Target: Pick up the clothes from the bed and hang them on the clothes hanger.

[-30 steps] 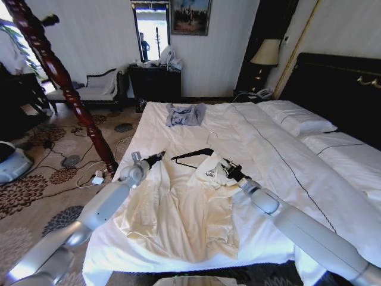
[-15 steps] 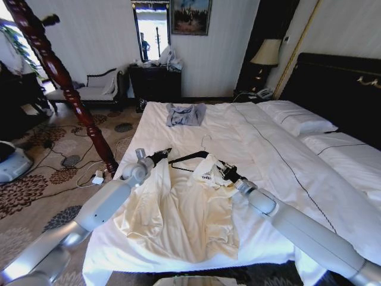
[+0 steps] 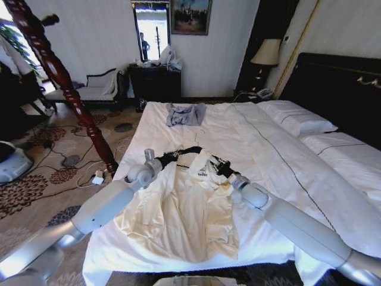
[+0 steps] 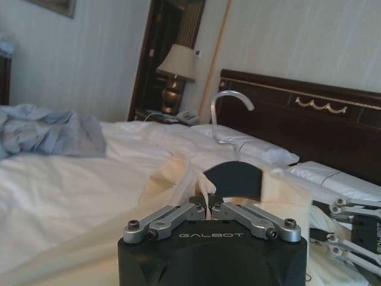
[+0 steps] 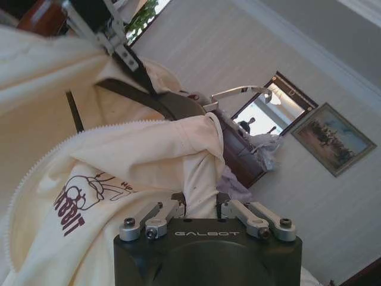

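Head view showed that both grippers had moved closer: the left gripper and the right gripper pinched the cream top on the bed, its collar now over the hanger's shoulder, so threading seemed underway.

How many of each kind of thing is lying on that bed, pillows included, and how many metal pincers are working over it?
Cream top: 1
Grey-blue garment: 1
Dark hanger: 1
White pillows and: 2
Pincers, left pincer and right pincer, both shut on the cream top: 2
Total: 7
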Available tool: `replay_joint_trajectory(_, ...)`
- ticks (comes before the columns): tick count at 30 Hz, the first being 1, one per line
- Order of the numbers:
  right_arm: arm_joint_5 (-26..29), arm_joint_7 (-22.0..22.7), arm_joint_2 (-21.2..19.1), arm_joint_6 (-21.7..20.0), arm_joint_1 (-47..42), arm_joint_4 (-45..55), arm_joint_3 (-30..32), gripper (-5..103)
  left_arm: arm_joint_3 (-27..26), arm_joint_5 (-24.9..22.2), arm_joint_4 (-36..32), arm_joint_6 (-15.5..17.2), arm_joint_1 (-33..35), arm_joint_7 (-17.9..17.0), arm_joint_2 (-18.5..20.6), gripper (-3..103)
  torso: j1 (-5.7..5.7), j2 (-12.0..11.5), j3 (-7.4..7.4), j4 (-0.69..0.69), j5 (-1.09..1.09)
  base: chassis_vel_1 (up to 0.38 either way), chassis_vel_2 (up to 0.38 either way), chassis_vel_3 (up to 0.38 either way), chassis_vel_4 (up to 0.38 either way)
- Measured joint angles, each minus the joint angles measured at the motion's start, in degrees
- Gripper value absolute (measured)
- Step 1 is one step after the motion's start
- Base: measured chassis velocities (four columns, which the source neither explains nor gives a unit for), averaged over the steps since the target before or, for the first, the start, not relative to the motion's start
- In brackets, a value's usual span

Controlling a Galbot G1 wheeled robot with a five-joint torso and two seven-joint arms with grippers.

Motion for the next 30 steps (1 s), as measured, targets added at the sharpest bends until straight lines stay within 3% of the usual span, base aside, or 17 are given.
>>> replay_joint_trajectory(17,1.83,1.78,0.89,-1.10,2.78,2.91,1.44,20,2.77,-1.43,-4.65,-0.86,-5.38,1.08,3.11,0,0.00,0.00,0.00,-0.01,-0.01,0.000,0.000,0.000,0.000)
replay_joint_trajectory(28,-1.53,4.74,4.71,-0.55,6.87,2.35,2.42,20,1.70,-0.64,-8.41,-1.26,-9.31,-0.64,6.14,0,0.00,0.00,0.01,0.01,0.00,0.000,0.000,0.000,0.000)
replay_joint_trajectory(30,-4.16,5.42,5.88,-0.21,9.69,1.84,2.41,20,0.45,-1.47,-9.10,-1.31,-10.53,-1.60,6.04,0,0.01,0.00,0.01,0.02,-0.01,0.000,0.000,0.000,0.000)
